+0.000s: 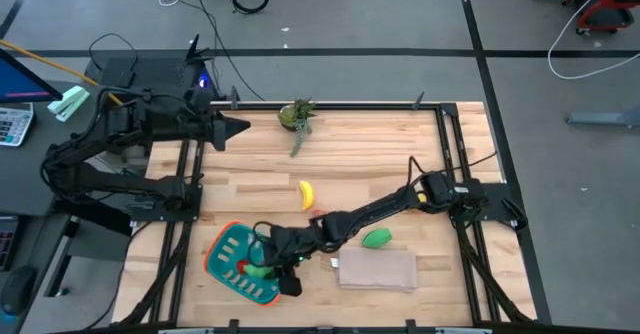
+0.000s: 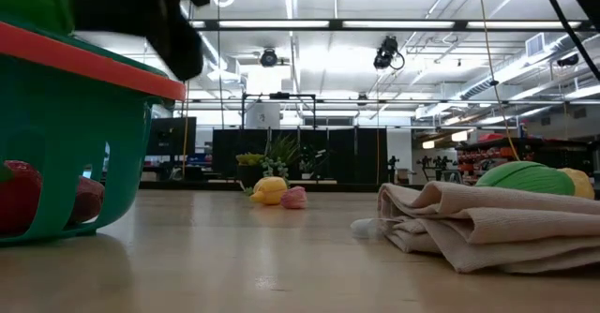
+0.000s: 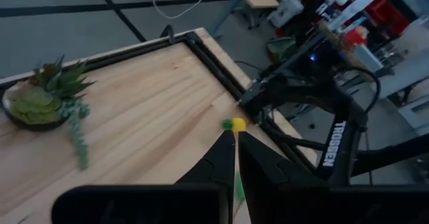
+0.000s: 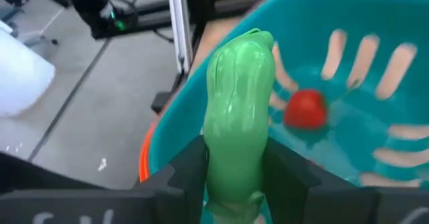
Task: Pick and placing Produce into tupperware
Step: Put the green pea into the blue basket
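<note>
Glossy plastic green piece (image 4: 240, 110), ribbed beige cloth (image 2: 487, 221) (folded), matt wooden table (image 1: 370, 164).

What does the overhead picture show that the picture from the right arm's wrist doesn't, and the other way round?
Only the overhead view shows the banana, the round green piece, the beige cloth, the potted plant and the left hand waiting at the far side of the table. Only the wrist view shows close up how the right hand clamps a long green piece. Both show the teal tupperware with a red piece inside.
</note>
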